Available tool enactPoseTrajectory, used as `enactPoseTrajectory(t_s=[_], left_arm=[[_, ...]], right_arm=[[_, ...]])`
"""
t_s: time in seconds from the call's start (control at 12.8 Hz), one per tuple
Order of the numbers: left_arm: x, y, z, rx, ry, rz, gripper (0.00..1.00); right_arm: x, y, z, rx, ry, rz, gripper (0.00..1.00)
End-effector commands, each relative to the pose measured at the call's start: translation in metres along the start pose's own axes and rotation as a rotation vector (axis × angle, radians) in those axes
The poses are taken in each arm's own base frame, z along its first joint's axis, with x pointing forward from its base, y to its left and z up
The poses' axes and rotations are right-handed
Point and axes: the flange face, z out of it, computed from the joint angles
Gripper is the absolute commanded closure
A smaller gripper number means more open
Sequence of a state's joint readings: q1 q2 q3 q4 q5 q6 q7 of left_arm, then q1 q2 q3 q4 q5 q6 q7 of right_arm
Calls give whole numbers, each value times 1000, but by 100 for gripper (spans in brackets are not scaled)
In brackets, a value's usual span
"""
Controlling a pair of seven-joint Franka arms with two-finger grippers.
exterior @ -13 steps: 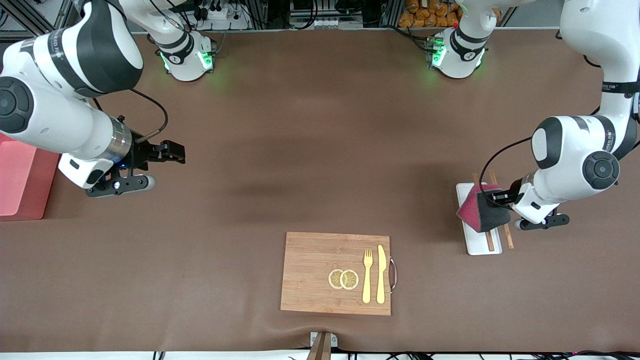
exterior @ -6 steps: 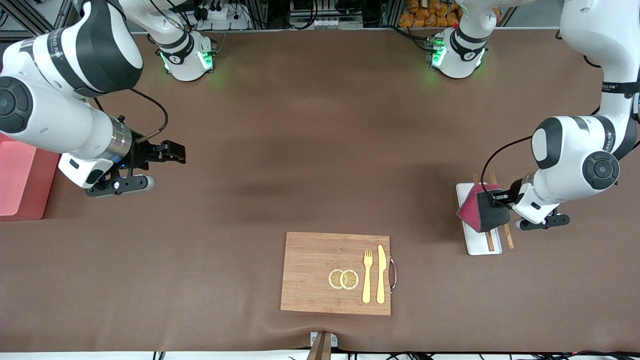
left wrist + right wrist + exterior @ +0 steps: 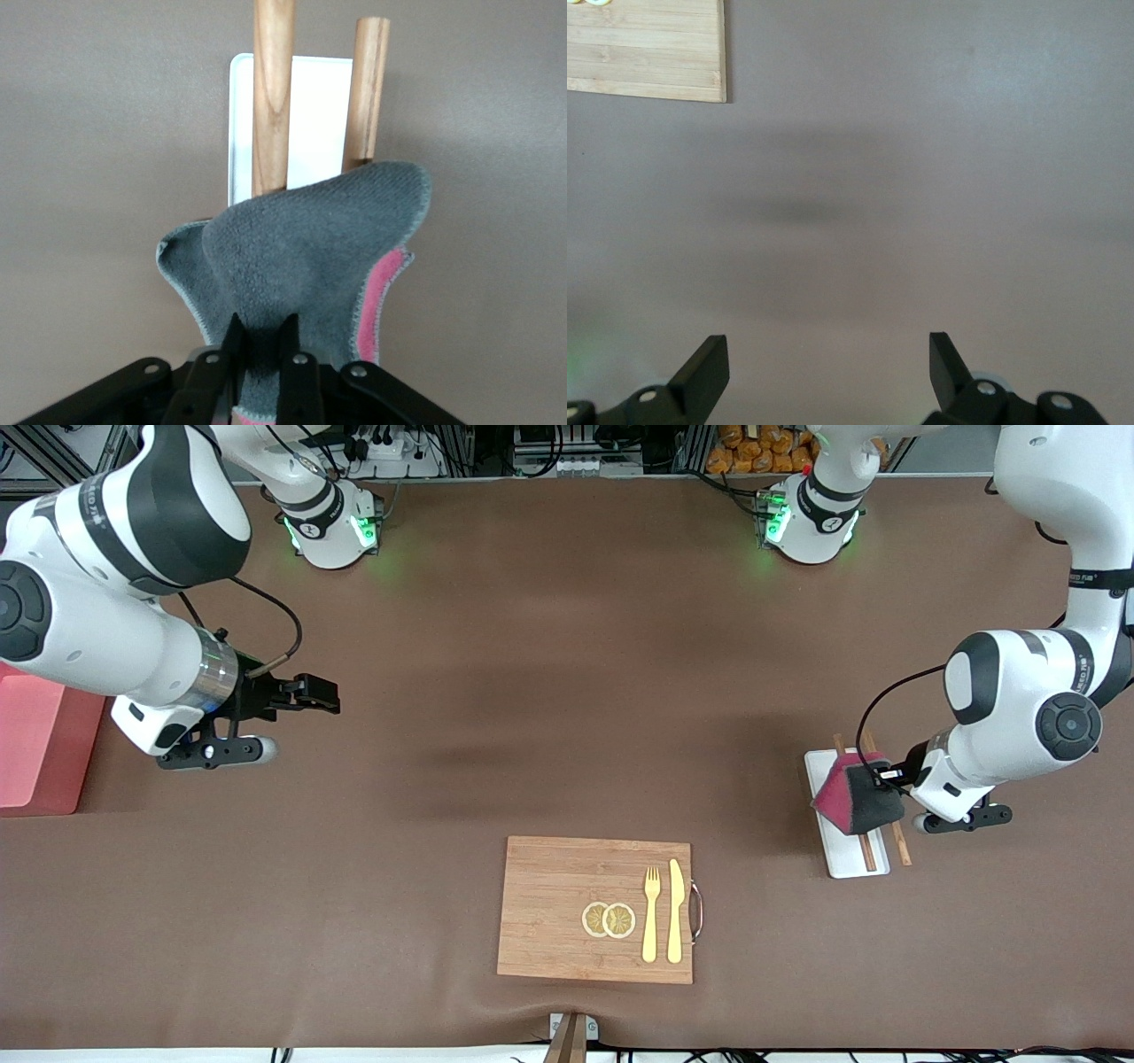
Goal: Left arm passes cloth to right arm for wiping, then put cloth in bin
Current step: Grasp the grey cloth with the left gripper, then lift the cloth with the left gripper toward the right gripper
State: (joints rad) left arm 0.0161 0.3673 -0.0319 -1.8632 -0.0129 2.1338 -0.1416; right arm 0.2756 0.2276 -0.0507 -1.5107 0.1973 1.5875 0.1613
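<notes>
Wide bare stretch of table [image 3: 567, 691] between both arms, free passage. Cutting board [image 3: 567, 908] with fork [image 3: 651, 914], knife [image 3: 675, 911], lemon slices [image 3: 609, 919] blocks the mid front edge. White tray [image 3: 842, 850] with two sticks [image 3: 897, 841] at left arm's end; bin [image 3: 35, 744] at right arm's end edge.

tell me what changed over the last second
The left tool closed on the cloth over the white tray. The right tool, open, shifted slightly toward the table's middle. Cutting board, chopsticks and bin stayed put.
</notes>
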Motion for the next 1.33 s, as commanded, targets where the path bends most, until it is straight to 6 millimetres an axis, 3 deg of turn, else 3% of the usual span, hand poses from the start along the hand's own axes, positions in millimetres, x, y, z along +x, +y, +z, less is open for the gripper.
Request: enactPoseTrajectory(t_s=[0.0,0.39,0.63,0.78,1.02,1.25], left_arm=[[2,-2,2,10,5,11,100],[1,-2,-8,9,17,16,100],[-9,16,-46,7,42,60,100],[-26,66,-79,-17,63,121,100],[-51,173,-123,-67,82,215,100],[-76,293,-129,-146,77,34,100]], right_arm=[[-5,-17,-4,14,-2,37,0],[-7,-22,-4,14,-3,35,0],[-7,-24,-9,31,2,114,0],[-6,-29,-10,73,-8,167,0],[-4,-27,-9,118,-23,218,0],[13,-29,3,217,-63,297,0]])
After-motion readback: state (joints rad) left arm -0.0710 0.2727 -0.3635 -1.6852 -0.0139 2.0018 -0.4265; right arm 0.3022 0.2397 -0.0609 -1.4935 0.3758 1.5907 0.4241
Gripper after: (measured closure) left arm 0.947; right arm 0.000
